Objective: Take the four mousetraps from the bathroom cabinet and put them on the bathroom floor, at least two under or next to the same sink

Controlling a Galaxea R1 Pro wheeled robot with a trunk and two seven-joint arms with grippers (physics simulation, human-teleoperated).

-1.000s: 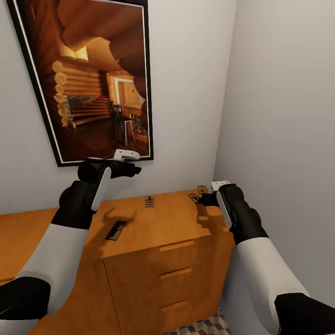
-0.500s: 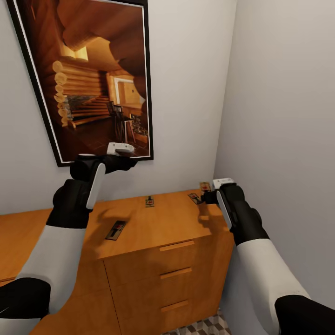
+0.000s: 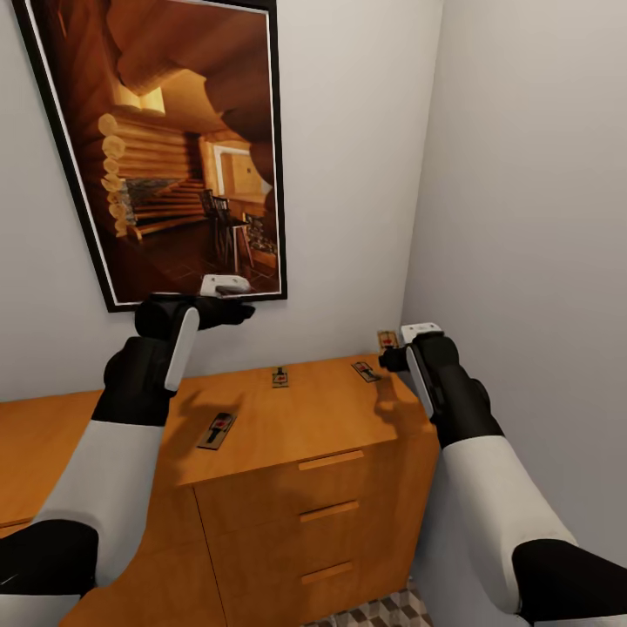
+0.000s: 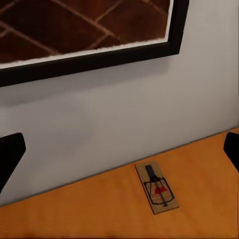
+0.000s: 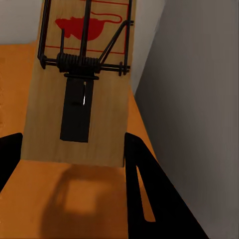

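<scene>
First mousetrap pinched, clear of the cabinet top

My right jaws [image 3: 388, 355] pinch one mousetrap [image 5: 82, 84] by its end, held above the cabinet [image 3: 322, 418]; three traps [image 3: 279, 377] lie on top. My left jaws [image 3: 233, 300] hover spread, ready for another.

A black-framed log-cabin picture [image 3: 165, 148] hangs on the grey wall [image 3: 348, 174], apparently above the counter.
</scene>
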